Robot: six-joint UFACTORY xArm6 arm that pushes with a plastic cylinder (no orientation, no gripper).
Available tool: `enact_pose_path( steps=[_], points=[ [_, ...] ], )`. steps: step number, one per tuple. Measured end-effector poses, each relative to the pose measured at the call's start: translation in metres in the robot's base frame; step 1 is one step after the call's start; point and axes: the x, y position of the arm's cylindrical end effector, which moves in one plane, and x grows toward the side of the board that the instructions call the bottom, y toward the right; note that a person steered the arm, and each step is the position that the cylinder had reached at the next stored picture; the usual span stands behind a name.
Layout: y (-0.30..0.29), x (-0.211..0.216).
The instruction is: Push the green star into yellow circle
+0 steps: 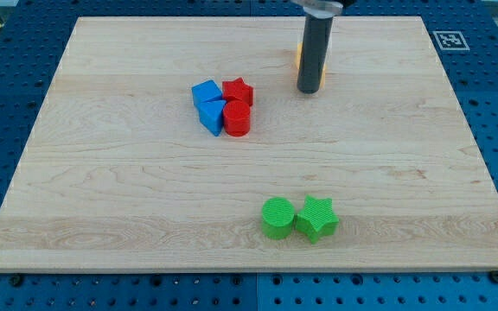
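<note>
My tip point(309, 90) stands near the view's top, a little right of centre, at the lower end of one straight dark rod; it is a plain rod end with nothing to spread or pinch, and it holds nothing. Just behind the rod, a sliver of one yellow-orange block point(298, 57) shows on the rod's left side, with a smaller sliver of another on its right; most of both is hidden, so I cannot make out their shapes, nor whether the rod touches them. I count eight blocks on the wooden board point(102, 190) in all. Two are green: the green star point(317, 218) sits near the view's bottom, right of centre, and the green cylinder point(277, 217) lies on its left side, touching it. Both are well apart from my tip, far toward the view's bottom. Two are red: a red star point(239, 91) and, just below it in the view, a red cylinder point(238, 118), touching. Two are blue: a blue cube point(206, 92) and a blue wedge-like block point(212, 116) below it, pressed against the red pair's left side. These four form one cluster to the view's left of my tip, near but apart from it. The board rests on a blue perforated table point(7, 95), and one square black-and-white marker point(449, 40) sits by the board's top right corner.
</note>
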Motion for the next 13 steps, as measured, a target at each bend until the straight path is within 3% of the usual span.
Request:
enact_pose_path(
  steps=[1, 3, 6, 7, 8, 10, 12, 13],
  points=[
    [0.0, 0.023],
    [0.011, 0.124],
    [-0.151, 0.201],
    [-0.138, 0.236],
    [-0.076, 0.246],
    [0.049, 0.206],
    [0.082, 0.234],
    [0.1, 0.207]
  ],
)
